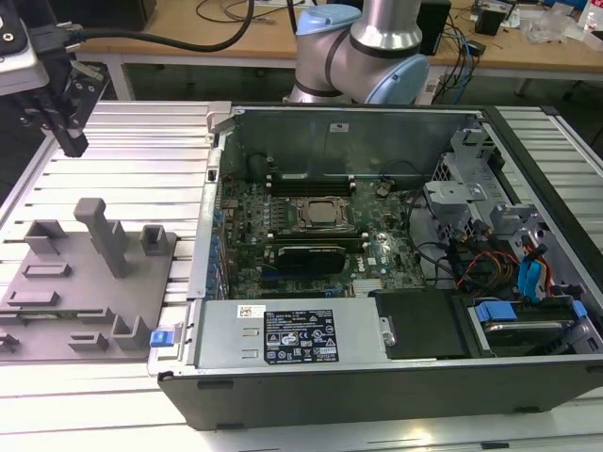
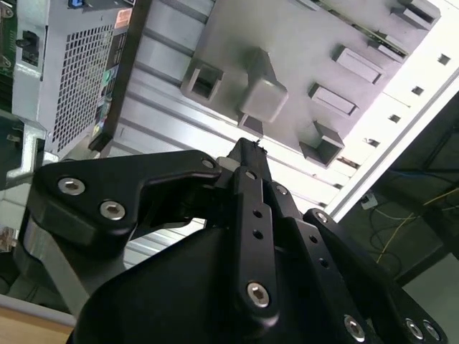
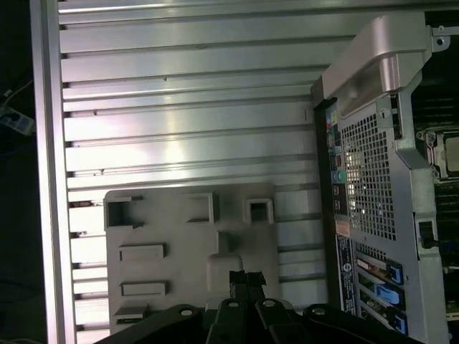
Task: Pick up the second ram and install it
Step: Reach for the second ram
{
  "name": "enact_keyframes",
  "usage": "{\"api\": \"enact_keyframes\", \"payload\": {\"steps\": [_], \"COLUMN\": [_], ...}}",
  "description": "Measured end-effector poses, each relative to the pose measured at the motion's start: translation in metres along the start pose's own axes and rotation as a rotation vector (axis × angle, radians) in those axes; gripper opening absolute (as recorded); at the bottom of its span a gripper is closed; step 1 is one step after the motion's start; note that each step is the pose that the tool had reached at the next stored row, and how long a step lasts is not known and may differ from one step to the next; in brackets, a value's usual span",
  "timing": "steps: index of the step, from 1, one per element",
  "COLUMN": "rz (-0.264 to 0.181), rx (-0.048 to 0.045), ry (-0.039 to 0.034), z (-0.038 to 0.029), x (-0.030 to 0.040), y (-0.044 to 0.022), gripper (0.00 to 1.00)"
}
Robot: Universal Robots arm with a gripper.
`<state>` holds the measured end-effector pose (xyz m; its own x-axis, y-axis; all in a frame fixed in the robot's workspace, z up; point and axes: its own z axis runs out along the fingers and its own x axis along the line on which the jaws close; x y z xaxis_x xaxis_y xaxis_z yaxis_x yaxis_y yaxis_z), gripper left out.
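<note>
The gray holder plate (image 1: 85, 282) runs off the exterior view's left edge (the tool (image 3: 247, 276) hides part in both wrist views).

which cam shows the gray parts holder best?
First wrist view: the gray parts holder is seen from above, pockets laid out, one edge behind the gripper. Exterior view has it slanted and cropped; second wrist view catches part.

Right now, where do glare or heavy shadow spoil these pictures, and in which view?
In the second wrist view the table is washed out to white beside the grey fixture, and the gripper is a dark mass. In the first wrist view a bright sheen lies across the table. In the exterior view the computer case is evenly lit inside.
</note>
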<state>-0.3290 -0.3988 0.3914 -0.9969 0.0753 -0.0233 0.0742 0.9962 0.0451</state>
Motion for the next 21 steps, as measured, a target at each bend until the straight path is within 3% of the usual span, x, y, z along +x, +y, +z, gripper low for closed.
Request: {"api": "enact_keyframes", "payload": {"steps": [21], "rz": [0.0], "rx": [0.0], "ry": [0.0], "z": [0.0001], "x": [0.0307], "y": [-0.0024], "gripper": [0.11]}}
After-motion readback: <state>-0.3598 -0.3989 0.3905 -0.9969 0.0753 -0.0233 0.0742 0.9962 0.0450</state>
